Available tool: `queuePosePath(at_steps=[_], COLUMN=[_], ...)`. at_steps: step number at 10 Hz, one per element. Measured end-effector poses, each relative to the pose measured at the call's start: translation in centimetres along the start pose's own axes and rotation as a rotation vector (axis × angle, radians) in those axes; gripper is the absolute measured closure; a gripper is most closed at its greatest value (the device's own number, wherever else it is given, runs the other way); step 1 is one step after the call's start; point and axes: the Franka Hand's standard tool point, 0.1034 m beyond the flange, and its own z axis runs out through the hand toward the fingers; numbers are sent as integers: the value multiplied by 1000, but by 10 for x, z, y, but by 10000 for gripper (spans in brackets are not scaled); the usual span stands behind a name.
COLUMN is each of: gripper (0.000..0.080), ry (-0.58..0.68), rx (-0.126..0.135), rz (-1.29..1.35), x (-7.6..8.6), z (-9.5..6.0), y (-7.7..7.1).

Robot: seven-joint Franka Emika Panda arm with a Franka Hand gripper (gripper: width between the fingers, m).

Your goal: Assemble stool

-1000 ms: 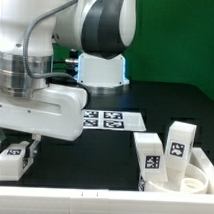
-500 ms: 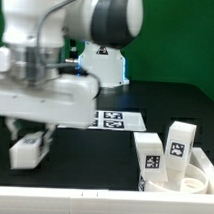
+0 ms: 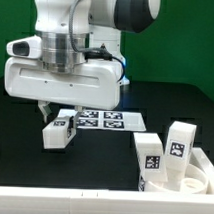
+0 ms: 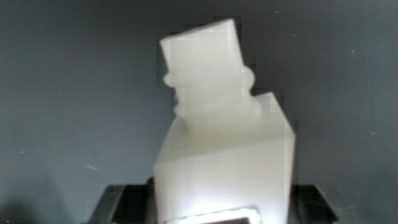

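Observation:
My gripper [image 3: 59, 121] is shut on a white stool leg [image 3: 58, 131] with a marker tag and holds it off the black table, left of the marker board [image 3: 107, 119]. In the wrist view the leg [image 4: 222, 140] fills the middle, held between my dark fingers [image 4: 128, 200]. The round white seat [image 3: 190, 185] lies at the front on the exterior view's right. Two more tagged legs [image 3: 147, 158] [image 3: 178, 148] stand upright on it.
The arm's white base [image 3: 108, 65] stands at the back behind the marker board. A green wall lies behind the black table [image 3: 165, 102]. The table's white front edge [image 3: 82, 199] runs along the bottom of the exterior view.
The arm has lifted the leg from the table at the exterior view's front left and carried it up and to the right, toward the marker board. The seat and its two legs have not moved.

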Motion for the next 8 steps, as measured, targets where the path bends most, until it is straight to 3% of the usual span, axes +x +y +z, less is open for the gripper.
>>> queuePosePath(at_steps=[5, 6, 7, 8], gripper=[479, 450, 315, 315], ry=[-51, -50, -51, -76], rx=[-24, -24, -24, -16], rz=[24, 25, 25, 27], x=[-26, -26, -26, -26], z=[24, 23, 24, 23], y=[2, 3, 3, 2])
